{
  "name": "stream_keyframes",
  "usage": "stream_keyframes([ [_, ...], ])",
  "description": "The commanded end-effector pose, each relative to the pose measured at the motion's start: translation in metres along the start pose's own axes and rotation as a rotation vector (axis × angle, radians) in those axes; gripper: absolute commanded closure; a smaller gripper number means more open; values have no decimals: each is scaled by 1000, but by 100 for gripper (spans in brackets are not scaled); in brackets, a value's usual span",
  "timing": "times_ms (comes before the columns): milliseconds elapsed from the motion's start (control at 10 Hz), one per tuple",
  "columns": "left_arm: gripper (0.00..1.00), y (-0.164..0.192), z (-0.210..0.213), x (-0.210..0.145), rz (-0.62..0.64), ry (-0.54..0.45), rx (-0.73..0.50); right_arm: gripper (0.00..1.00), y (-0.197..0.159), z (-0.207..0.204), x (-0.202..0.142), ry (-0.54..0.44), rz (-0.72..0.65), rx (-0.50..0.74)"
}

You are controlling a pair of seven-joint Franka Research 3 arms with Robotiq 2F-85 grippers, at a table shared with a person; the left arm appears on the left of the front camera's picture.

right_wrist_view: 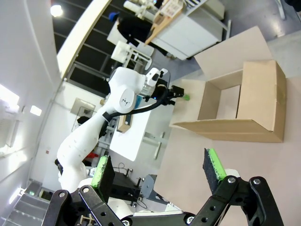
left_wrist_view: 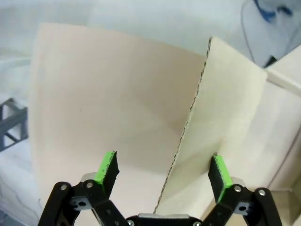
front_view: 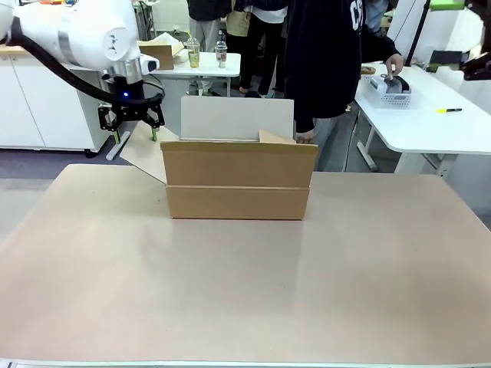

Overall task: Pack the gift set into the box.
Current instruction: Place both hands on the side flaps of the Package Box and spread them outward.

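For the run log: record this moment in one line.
left gripper: open, at left flap | right gripper: open, held apart from box | box: upright on table, flaps open

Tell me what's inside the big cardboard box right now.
In the right wrist view the box stands open, and the inside that shows is bare cardboard with nothing lying on it. In the front view its near wall covers the floor, so part is hidden.

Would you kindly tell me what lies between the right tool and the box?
Nothing lies there: in the right wrist view, the stretch of table between the open right tool and the box is bare.
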State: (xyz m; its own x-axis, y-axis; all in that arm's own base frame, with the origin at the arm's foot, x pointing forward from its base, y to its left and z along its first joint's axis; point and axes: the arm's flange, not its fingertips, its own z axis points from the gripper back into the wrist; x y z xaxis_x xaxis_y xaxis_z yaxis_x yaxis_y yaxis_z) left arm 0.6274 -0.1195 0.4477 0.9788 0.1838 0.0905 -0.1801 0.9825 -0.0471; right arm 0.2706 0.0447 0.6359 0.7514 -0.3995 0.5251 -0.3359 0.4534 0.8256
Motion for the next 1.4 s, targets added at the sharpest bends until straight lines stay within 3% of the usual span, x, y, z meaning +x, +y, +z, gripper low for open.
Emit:
stream_keyframes([
  [0,0,32,-4,-2,-93,92,-162,0,-1,-5,3,-10,23,23],
  [300,0,64,-21,4,-166,152,-496,0,-1,-5,3,-10,23,23],
  [400,0,42,-12,9,-104,78,-258,0,-1,-5,3,-10,23,23],
  [900,0,42,-12,9,-104,78,-258,0,0,0,0,1,1,0],
  [1000,0,42,-12,9,-104,78,-258,0,-7,-36,25,8,-6,-180],
  [1200,0,42,-12,9,-104,78,-258,0,-7,-113,64,133,29,-447],
  [1300,0,42,-12,9,-104,78,-258,0,-14,-150,71,249,-8,-546],
])
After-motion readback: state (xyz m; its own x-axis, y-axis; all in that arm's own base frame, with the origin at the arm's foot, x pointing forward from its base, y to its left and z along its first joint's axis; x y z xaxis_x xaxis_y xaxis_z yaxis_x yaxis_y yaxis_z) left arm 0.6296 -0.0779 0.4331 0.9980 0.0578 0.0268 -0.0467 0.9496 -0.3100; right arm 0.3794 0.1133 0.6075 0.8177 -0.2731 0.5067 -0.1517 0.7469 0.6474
